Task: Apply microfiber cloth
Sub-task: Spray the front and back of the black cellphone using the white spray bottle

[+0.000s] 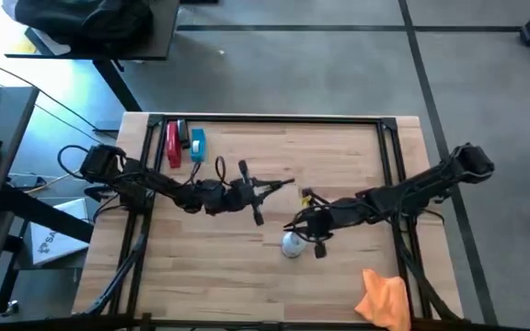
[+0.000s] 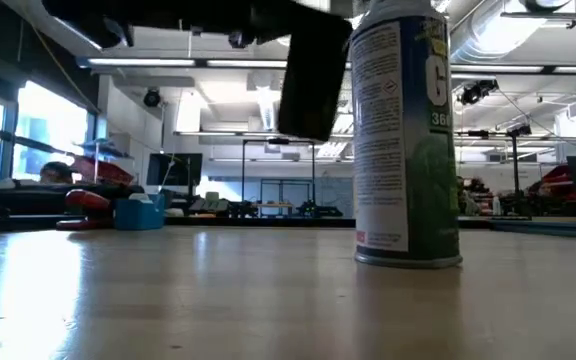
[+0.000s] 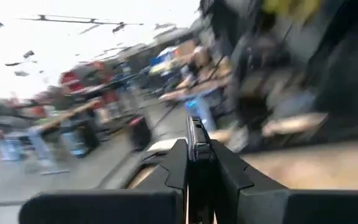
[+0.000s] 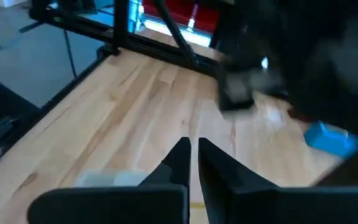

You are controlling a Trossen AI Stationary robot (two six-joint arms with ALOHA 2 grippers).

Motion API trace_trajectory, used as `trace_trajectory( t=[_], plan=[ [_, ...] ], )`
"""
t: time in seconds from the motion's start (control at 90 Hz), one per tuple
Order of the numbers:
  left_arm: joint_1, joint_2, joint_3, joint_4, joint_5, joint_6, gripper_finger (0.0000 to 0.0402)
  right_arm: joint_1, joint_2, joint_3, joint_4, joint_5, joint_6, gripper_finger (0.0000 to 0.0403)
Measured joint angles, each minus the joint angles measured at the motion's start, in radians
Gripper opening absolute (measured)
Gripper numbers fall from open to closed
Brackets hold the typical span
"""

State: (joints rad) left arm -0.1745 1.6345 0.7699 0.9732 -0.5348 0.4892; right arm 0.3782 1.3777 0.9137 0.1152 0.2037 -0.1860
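Note:
The orange microfiber cloth (image 1: 384, 298) lies crumpled at the table's near right edge, away from both grippers. My left gripper (image 1: 279, 188) is at the table's middle, shut on a thin black phone (image 2: 313, 75) that hangs above the table. My right gripper (image 1: 304, 222) is shut and holds nothing. It hovers just beyond a white and green spray can (image 2: 406, 140), which stands upright on its base (image 1: 291, 244). The right wrist view shows bare wood under its fingers (image 4: 180, 160). My left gripper pinches the black phone between its two fingers, and the phone shows edge-on between them (image 3: 195, 134). The fingers reach level from the table's left side. The phone is lifted clear of the table; which part of it the fingers grip is hidden by the gripper.
A red tool (image 1: 173, 143) and a blue object (image 1: 197, 140) lie at the table's far left corner. A black frame rail (image 1: 274, 119) runs along the far edge. Bare wood (image 1: 210, 267) lies toward the near left.

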Motion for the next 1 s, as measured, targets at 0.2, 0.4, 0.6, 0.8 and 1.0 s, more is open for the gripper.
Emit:
trace_trajectory(
  t=[0.2,0.4,0.6,0.8,1.0],
  plan=[
    [0.04,0.021,-0.003,-0.013,-0.029,0.458,0.0015,0.025,-0.001,0.107,-0.114,0.001,0.001,0.0],
    [0.07,0.083,-0.003,-0.056,-0.014,0.872,0.0015,0.013,-0.003,0.153,-0.234,-0.03,0.002,0.0],
    [0.046,0.096,-0.004,-0.046,-0.299,0.965,0.0015,-0.122,-0.003,0.153,-0.231,-0.319,-0.006,0.0],
    [-0.072,0.096,-0.061,-0.051,-0.378,0.874,0.0015,-0.246,-0.03,0.156,-0.41,-0.407,0.009,0.0],
    [-0.166,0.098,-0.127,-0.051,-0.545,0.875,0.0015,-0.245,-0.086,0.18,-0.626,-0.443,0.176,0.0]
  ],
)
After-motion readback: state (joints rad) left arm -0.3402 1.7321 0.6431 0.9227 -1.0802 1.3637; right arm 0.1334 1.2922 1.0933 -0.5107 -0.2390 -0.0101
